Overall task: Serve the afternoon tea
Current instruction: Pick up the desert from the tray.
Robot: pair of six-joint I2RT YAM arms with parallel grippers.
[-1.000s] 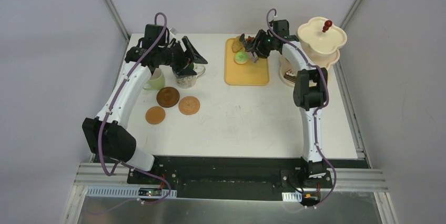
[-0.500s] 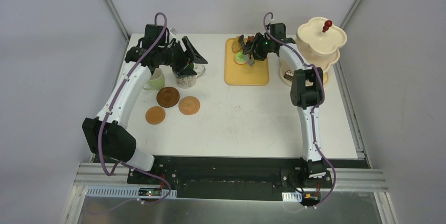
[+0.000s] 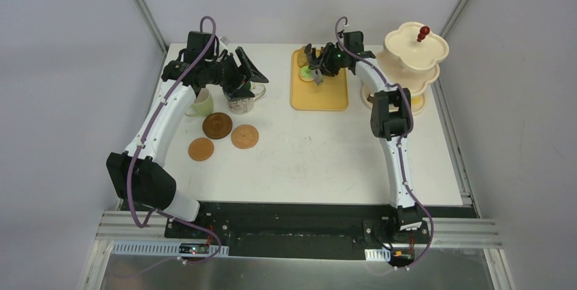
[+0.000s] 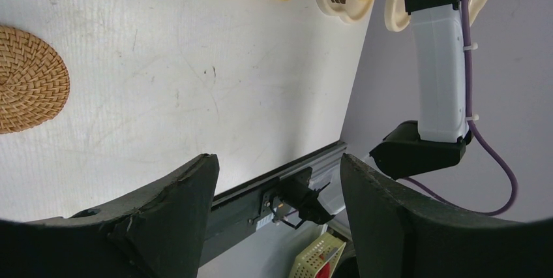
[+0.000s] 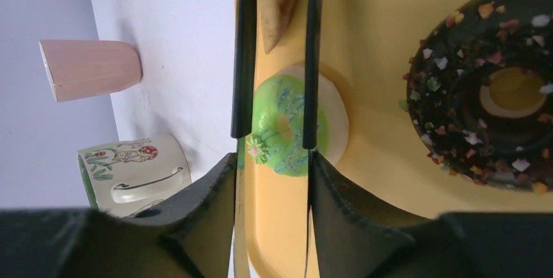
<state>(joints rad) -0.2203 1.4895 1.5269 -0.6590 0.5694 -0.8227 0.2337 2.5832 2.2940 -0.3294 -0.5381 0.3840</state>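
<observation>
Pastries come first, I reckon. From overhead, my right gripper (image 3: 315,71) sits over the yellow tray (image 3: 320,98) at the back of the bench (image 3: 306,160), with the tiered stand (image 3: 415,48) just to its right. My left gripper (image 3: 250,80) hangs above the patterned mug (image 3: 240,104), beside the light green mug (image 3: 201,104). Three coasters (image 3: 217,125) lie bare just in front of them.

On the left wrist camera, those fingers are spread with nothing between them.

On the right wrist camera, the fingers are grasping black tongs (image 5: 244,62). The two arms of the tongs straddle the long brown pastry behind the green doughnut (image 5: 287,128), which lies on the tray next to a chocolate doughnut (image 5: 489,95). I can't tell whether the tips touch the pastry yet.

I judge I'm partway into picking up the long brown pastry. Next I must pinch the tongs onto the pastry, lift it straight up, and carry it to a tier of the stand. No mug is on a coaster yet.
</observation>
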